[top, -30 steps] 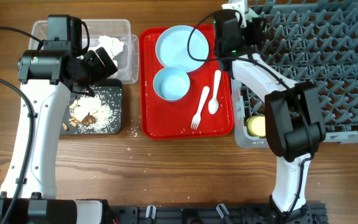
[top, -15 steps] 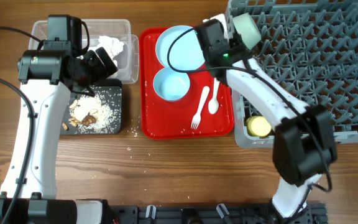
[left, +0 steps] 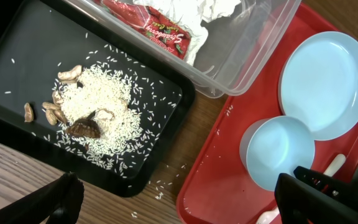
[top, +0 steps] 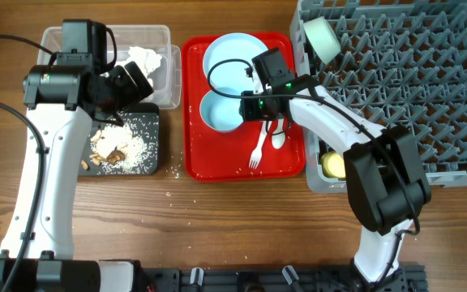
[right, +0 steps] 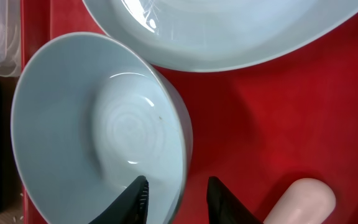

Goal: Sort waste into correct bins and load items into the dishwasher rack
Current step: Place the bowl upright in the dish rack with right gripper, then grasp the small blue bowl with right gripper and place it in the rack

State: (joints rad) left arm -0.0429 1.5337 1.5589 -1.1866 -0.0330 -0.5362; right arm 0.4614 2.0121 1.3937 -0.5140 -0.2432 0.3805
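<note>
The right gripper stands part open astride the blue bowl rim on the red tray, one finger inside, while the left gripper gapes empty above the black bin

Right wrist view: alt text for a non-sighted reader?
The right gripper, open, straddles the rim of the pale blue bowl on the red tray, one finger inside, one outside. The light blue plate spans the top; a white utensil end shows lower right.

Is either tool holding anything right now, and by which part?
Nothing is held. The right tool is open, straddling the rim of the pale blue bowl; the left tool hangs open and empty.
</note>
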